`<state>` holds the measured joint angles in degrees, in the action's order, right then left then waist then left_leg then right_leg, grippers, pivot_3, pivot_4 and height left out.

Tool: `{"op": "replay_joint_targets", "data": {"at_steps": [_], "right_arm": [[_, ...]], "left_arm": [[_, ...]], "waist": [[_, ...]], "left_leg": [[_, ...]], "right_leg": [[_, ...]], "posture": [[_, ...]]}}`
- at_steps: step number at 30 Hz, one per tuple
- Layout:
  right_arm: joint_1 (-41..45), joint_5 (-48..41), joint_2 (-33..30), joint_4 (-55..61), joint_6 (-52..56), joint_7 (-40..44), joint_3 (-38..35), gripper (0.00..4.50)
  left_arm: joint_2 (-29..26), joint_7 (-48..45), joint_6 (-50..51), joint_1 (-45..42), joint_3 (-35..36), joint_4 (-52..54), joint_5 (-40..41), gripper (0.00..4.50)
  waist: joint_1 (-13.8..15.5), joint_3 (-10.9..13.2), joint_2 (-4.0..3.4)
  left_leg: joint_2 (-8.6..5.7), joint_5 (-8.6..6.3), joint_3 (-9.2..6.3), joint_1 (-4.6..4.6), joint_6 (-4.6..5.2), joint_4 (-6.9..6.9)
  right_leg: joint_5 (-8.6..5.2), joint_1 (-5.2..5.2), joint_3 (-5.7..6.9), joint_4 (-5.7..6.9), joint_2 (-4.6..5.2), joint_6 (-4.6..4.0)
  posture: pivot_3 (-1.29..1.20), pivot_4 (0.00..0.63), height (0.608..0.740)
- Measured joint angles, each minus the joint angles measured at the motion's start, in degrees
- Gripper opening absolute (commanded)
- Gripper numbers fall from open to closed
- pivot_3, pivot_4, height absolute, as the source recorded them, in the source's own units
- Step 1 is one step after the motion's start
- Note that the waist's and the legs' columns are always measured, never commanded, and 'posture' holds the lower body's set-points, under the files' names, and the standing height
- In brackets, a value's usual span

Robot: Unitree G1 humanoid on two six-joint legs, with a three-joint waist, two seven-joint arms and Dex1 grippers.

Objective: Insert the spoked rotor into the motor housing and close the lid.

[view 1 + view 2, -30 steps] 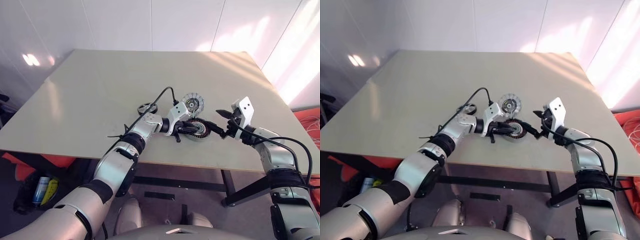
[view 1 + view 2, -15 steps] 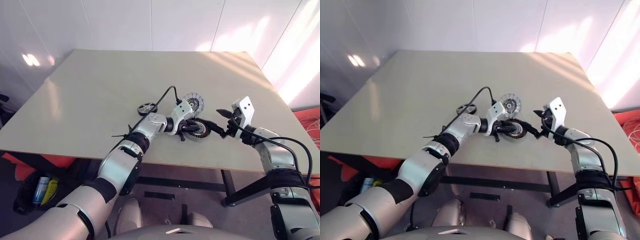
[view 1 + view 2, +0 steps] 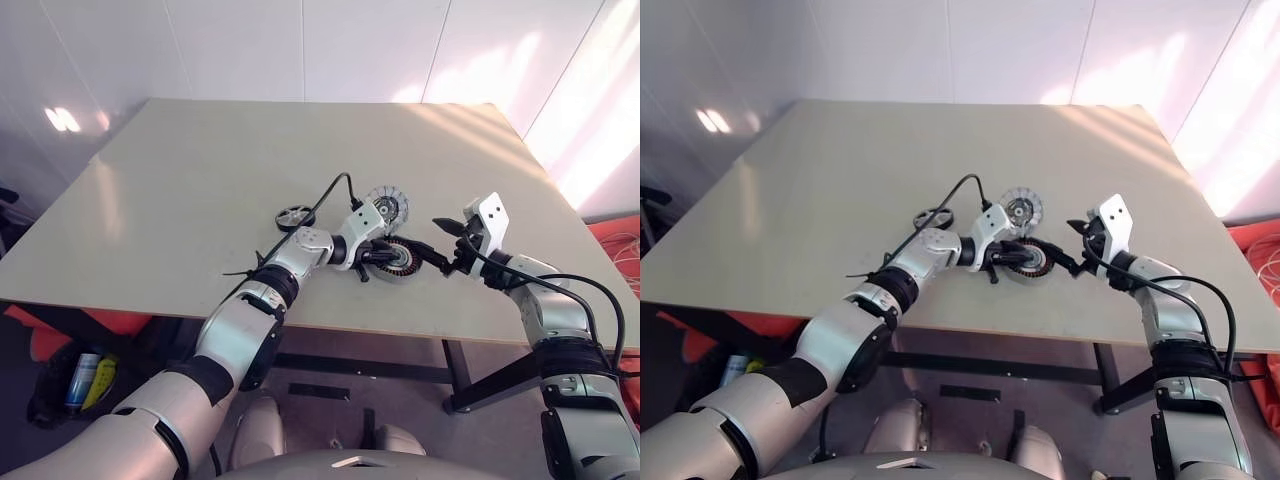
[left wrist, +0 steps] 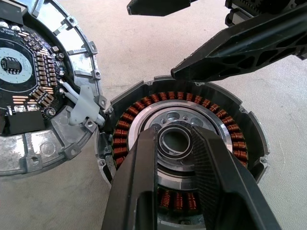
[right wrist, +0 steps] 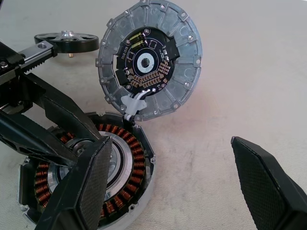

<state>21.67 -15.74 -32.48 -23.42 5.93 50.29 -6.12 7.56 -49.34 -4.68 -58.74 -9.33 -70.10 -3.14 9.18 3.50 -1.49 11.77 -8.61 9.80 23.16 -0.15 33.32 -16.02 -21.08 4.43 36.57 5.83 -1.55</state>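
**Left arm swung in over the housing**

Our left elbow has moved inward since a second ago. The left gripper [image 4: 192, 163], jaws narrowly parted, has its fingertips in the housing [image 5: 86, 177] hub; our right gripper [image 5: 172, 182], spread wide, braces its rim. The lid [image 5: 149, 64] lies tethered beside; the rotor [image 5: 67, 42] waits well behind.

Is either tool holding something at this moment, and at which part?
The left tool has its fingertips in the centre of the motor housing; a real grip cannot be told. The right tool is open, holding nothing.
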Motion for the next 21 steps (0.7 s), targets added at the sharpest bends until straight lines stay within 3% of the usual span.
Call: {"op": "replay_joint_targets", "data": {"at_steps": [17,21], "right_arm": [[-0.07,-0.01,0.00,0.01,-0.22,-0.15,0.00,4.50],[-0.08,-0.01,0.00,0.01,-0.39,-0.45,0.00,4.50]], "left_arm": [[0.17,-2.75,0.58,-0.29,0.77,-0.61,-0.02,0.70],[0.20,-5.08,0.98,-0.29,0.83,-0.60,0.51,2.01]], "waist": [[0.00,0.00,0.00],[0.00,0.00,0.00]], "left_leg": [[-0.01,-0.01,0.00,0.01,0.02,-0.01],[-0.08,-0.03,0.01,0.02,0.06,-0.02]], "right_leg": [[0.00,0.00,0.01,-0.04,0.02,0.00],[0.00,0.00,0.02,-0.05,0.12,0.01]], "posture": [[0.00,0.000,0.740],[0.00,0.000,0.740]]}}
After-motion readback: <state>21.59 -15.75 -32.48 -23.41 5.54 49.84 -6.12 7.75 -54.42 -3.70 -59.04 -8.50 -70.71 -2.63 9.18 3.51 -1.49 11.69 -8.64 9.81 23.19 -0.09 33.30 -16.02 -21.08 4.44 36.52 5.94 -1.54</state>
